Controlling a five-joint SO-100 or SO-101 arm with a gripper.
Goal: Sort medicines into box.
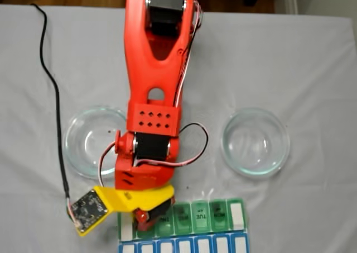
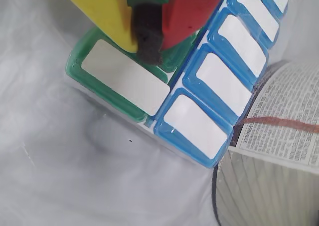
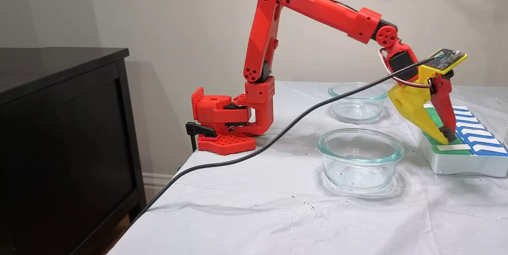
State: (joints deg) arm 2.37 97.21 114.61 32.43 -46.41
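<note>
Fixed view from above
- Arm: one red arm (image 1: 153, 68) was seen reaching down the picture across a white cloth (image 1: 312, 68).
- Gripper: one gripper (image 1: 149, 215), with a yellow finger and a red finger, was placed over the left part of the box's green row; whether the tips were parted could not be told here.
- Box: one box (image 1: 223, 215) was seen at the bottom edge; a green-lidded row lay above a blue-lidded row. Seven blue lids were counted; some green lids were covered by the gripper, so they were not counted.
- Glass dishes: two were counted, one dish (image 1: 83, 138) left of the arm and one (image 1: 256, 142) right of it, well apart. No balls were made out in either.
- Cable: one black cable (image 1: 53, 85) was run down the left side to a small board on the yellow mount.

Wrist view
- Gripper: the yellow and red fingers were seen closed together on a dark pad, the tips (image 2: 148, 49) set against a green lid; nothing held between them could be made out.
- Box: one full green lid and five blue lids were counted.
- Bottle: one with a printed label was just beside the box.

Fixed view from the side
- Gripper: the tips (image 3: 447, 140) were lowered onto the green row near the box's near end.
- Dishes: two, both between the arm's base and the box.
- Cabinet: one dark cabinet (image 3: 59, 128) stood left of the table.
</note>
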